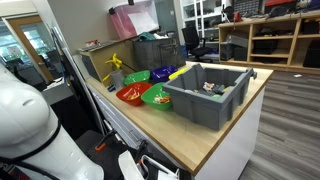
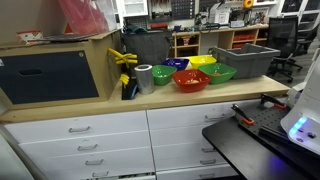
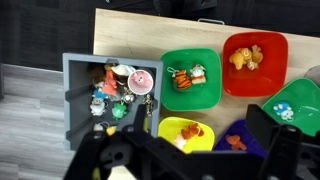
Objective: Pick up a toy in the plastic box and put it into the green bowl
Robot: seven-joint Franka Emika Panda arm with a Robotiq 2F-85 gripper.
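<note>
The grey plastic box (image 3: 68,100) lies at the left of the wrist view and holds several small toys (image 3: 118,90), among them a pink round one (image 3: 140,82). It also shows in both exterior views (image 1: 200,108) (image 2: 245,65). A green bowl (image 3: 205,95) with an orange striped toy in it sits right beside the box; it also shows in both exterior views (image 1: 156,96) (image 2: 218,72). A second green bowl (image 3: 300,100) is at the right edge. My gripper (image 3: 190,150) hangs high above the bowls, with its dark fingers wide apart and nothing between them.
A red bowl (image 3: 254,62) with an orange toy, a yellow bowl (image 3: 185,130) and a blue bowl (image 3: 240,140) stand around the green bowls. The wooden counter (image 3: 130,30) ends close behind the box. A yellow clamp (image 2: 125,57) and a silver can (image 2: 144,78) stand at the far end.
</note>
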